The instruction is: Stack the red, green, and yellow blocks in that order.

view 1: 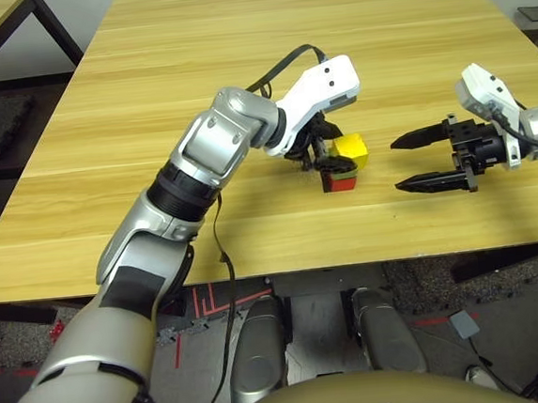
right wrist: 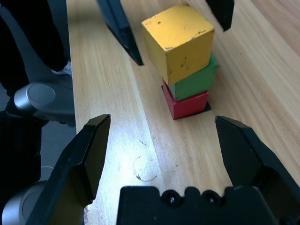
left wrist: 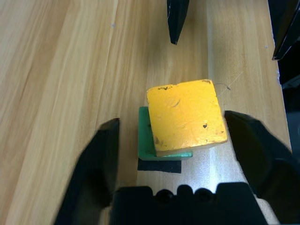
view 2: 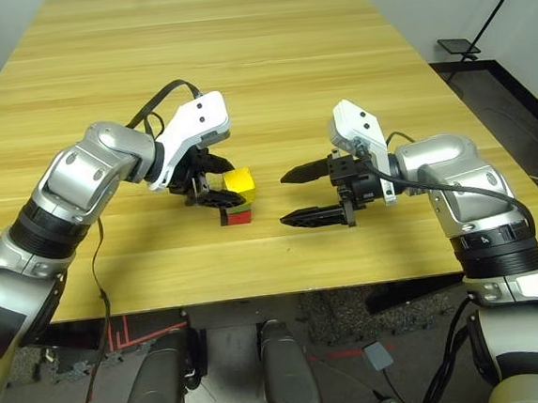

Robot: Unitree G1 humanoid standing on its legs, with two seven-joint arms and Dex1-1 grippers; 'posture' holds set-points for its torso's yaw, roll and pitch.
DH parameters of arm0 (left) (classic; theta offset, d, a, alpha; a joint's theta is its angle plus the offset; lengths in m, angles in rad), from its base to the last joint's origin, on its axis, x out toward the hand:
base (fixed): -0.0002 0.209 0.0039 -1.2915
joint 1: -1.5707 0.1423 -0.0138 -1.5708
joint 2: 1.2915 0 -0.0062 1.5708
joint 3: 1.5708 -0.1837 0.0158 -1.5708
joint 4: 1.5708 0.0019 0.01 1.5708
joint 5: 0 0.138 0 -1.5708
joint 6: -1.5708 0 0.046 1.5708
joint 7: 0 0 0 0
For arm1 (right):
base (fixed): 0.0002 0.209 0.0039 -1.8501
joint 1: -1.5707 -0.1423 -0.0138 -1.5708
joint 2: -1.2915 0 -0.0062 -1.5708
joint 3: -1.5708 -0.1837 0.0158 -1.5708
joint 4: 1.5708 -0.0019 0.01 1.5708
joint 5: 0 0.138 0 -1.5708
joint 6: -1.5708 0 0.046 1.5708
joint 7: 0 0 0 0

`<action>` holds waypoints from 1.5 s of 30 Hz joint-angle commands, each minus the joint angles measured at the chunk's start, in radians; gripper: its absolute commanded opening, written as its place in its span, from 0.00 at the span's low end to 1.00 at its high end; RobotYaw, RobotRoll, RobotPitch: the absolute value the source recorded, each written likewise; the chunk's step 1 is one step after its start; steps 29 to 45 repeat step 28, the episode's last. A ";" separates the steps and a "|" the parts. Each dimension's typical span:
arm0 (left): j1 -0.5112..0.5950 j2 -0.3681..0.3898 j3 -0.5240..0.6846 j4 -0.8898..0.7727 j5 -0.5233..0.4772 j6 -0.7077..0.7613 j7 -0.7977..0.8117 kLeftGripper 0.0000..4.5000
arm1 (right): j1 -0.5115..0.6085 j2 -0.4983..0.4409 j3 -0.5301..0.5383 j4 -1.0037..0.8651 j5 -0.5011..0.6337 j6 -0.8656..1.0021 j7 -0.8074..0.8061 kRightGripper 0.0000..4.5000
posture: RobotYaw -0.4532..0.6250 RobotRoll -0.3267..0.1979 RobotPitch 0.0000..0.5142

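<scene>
Three blocks make one stack on the surface (view 2: 334, 83): red block (right wrist: 186, 104) lowest, green block (right wrist: 193, 82) on it, yellow block (right wrist: 179, 41) topmost, skewed. Left gripper (left wrist: 173, 145) straddles the stack, fingers apart; right gripper (view 2: 299, 196) sits nearby, spread wide.

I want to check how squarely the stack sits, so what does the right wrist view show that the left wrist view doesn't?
The right wrist view shows the stack from the side: the bright red matte cube at the bottom, with the green one above it.

The left wrist view looks down from above: the yellow matte cube sits turned and offset, baring an edge of the green matte cube, with a flat black square patch beneath.

Both show yellow on top, green below, and open tool fingers apart from the blocks.
</scene>
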 commanded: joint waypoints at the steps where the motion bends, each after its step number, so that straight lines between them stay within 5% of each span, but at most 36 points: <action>1: 0.025 0.029 0.165 -0.180 -0.093 0.144 0.054 0.99 | -0.012 -0.037 -0.039 0.022 0.009 -0.002 0.014 1.00 | 0.54 0.42 0.16; 6: 0.071 -0.034 0.497 -0.325 -0.137 0.302 0.294 0.99 | -0.058 -0.056 -0.088 0.124 -0.006 -0.028 -0.011 1.00 | 0.57 0.38 0.13; 11: 0.237 -0.179 0.698 -0.379 -0.022 0.138 0.631 0.99 | -0.118 0.029 -0.173 0.400 -0.057 -0.190 -0.189 1.00 | 0.58 0.37 0.13; 17: 0.574 -0.220 0.719 -0.304 0.085 -0.321 0.779 0.99 | -0.130 0.110 -0.334 0.761 -0.101 -0.488 -0.533 1.00 | 0.58 0.32 0.16; 27: 0.761 -0.182 0.743 -0.008 0.139 -0.772 0.853 0.99 | -0.090 0.109 -0.418 0.994 -0.119 -0.677 -0.691 1.00 | 0.56 0.33 0.12; 45: 0.767 -0.179 0.753 0.008 0.137 -0.783 0.869 0.99 | -0.089 0.110 -0.421 1.003 -0.120 -0.686 -0.700 1.00 | 0.56 0.34 0.11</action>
